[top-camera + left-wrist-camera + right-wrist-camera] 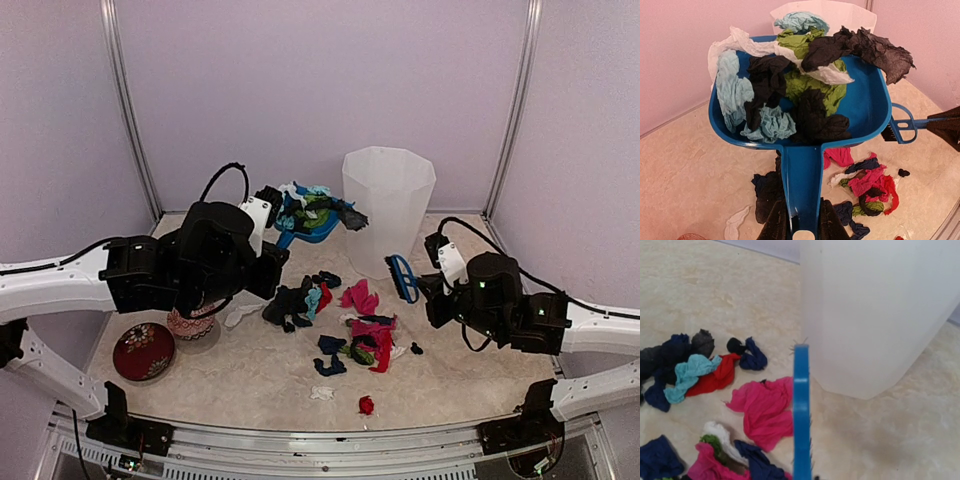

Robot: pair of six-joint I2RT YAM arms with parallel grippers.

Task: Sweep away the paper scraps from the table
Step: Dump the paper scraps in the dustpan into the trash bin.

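- The table (pixel 250 375) lies under both sets of jaws, and there is loose litter on it between the two arms.
- The white bin (pixel 388 205) is the target, I'd say. It stands ahead of the left jaws and off to their right, its rim peeking over the far lip of the pan in the left wrist view.
- The blue dustpan (pixel 865 105) is up off the surface. Its long axis runs straight out from the left jaws, handle near, scoop far. It looks close to the bin, but I cannot tell whether its lip is over the rim.
- The left gripper (pixel 801 225) is pinching the dustpan handle, a dark finger on either side. The tipping move falls to this arm.
- The paper scraps (pixel 790 90) come in two lots. One heap fills the scoop just ahead of the left jaws: black, green, pale teal and white.
- The other lot (pixel 365 330) lies below and nearer than the pan, left of the right jaws. It is pink, red, navy and green, with a few strays towards the near edge.
- The right gripper (pixel 432 287) carries the blue brush (pixel 801 405) clamped by its handle. The brush stands edge-on, bin base ahead and right of it, pink scrap just left.
- No brand, label or writing can be read anywhere.
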